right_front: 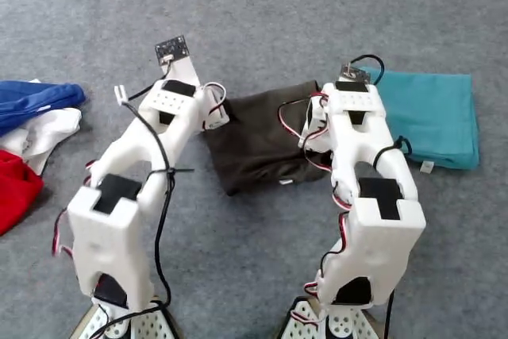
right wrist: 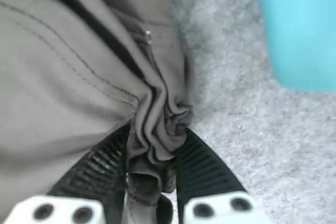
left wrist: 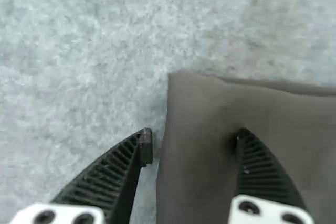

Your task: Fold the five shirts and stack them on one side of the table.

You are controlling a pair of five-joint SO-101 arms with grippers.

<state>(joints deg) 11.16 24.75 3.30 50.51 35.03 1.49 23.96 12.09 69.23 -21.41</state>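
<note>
Left gripper (left wrist: 193, 137) hung open, jaws astride an edge of the dark shirt (right_front: 258, 144) at mid-table; right gripper (right wrist: 155, 135) pinched its bunched edge. Mid-fold, I reckoned: left needed to bite next, then carry it onto the teal shirt (right_front: 432, 117).

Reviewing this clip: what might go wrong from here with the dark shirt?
The right end effector is shut on a bunched wad of the dark shirt; pulling may wrinkle or undo the fold.
The left end effector is open astride the shirt's edge, so closing may catch only a thin bit and slip.
The folded teal shirt lies close by; a drag that way could disturb it.
</note>
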